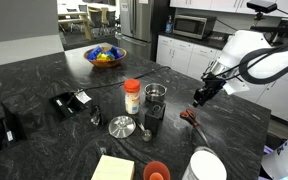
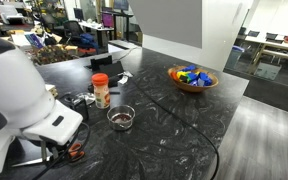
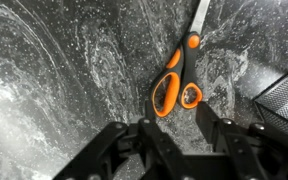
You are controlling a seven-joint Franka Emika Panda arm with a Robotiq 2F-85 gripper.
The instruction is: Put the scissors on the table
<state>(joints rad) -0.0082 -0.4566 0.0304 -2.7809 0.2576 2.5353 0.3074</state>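
The scissors (image 3: 176, 75), with orange handles and a pale blade, lie flat on the black marbled table (image 3: 54, 70). My gripper (image 3: 176, 125) hangs just above them, open and empty, with its fingertips on either side of the handle end and not touching. In an exterior view the gripper (image 1: 199, 97) is near the table's right edge, over the scissors (image 1: 188, 117). In the other exterior view the scissors' orange handles and pale blade show beside the white arm.
A white bottle with an orange lid (image 1: 132, 96) and a metal bowl (image 1: 122, 126) stand mid-table. A bowl of coloured blocks is at the back and an orange-red cup (image 1: 157, 171) at the front. A black mesh object (image 3: 284, 95) is beside the scissors.
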